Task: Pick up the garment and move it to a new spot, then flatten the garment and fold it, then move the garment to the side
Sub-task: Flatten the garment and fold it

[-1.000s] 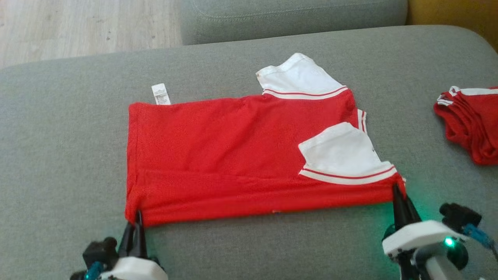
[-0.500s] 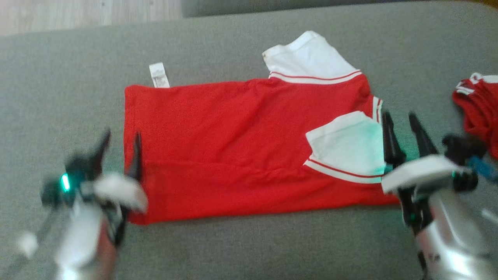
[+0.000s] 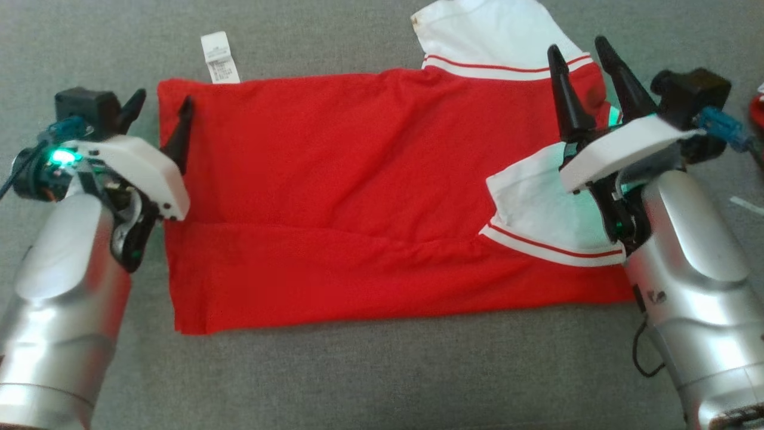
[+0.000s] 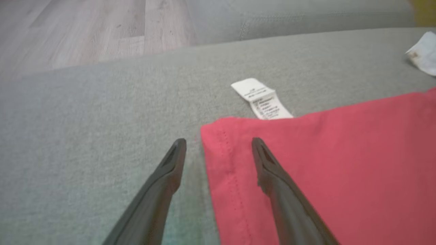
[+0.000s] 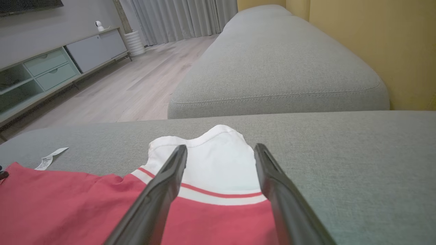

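Fingers [image 3: 181, 128] now apart, astride garment's [image 3: 334, 191] far corners

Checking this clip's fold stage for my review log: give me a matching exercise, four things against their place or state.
1 care label
2 left end effector
3 right end effector
4 near white sleeve

A open, astride left edge of garment
B open, aimed at far white sleeve
C on grey cushion beyond red edge
D folded over red body

Pairs: 1-C, 2-A, 3-B, 4-D

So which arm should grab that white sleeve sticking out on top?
Right, probably: the right gripper hangs open at the far white sleeve; the left gripper is across the shirt, by the label.
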